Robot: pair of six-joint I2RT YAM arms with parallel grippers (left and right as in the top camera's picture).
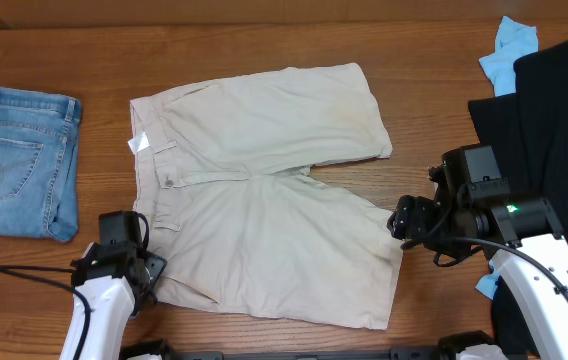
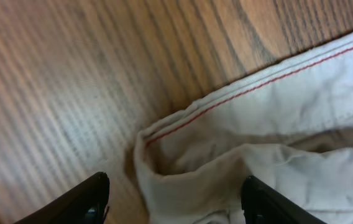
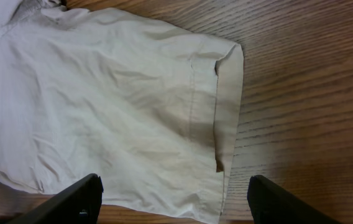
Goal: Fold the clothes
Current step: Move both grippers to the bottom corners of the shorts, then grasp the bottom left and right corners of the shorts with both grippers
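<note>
Khaki shorts (image 1: 264, 210) lie flat in the middle of the table (image 1: 264, 40), light floppy cotton that'll sag, so I'd pinch the thick seams: left gripper (image 2: 173, 199) gapes wide over the near-left waistband corner (image 2: 148, 142), right gripper (image 3: 173, 199) equally wide over the near leg hem (image 3: 227, 112).

One pair of beige shorts (image 1: 264, 200); one folded blue denim garment (image 1: 19, 165); one black garment (image 1: 554, 120); light blue cloth (image 1: 509, 50) in two spots, one piece or two unclear; two hands, left hand (image 1: 152, 272) and right hand (image 1: 400, 222); one worktop (image 1: 64, 60).
</note>
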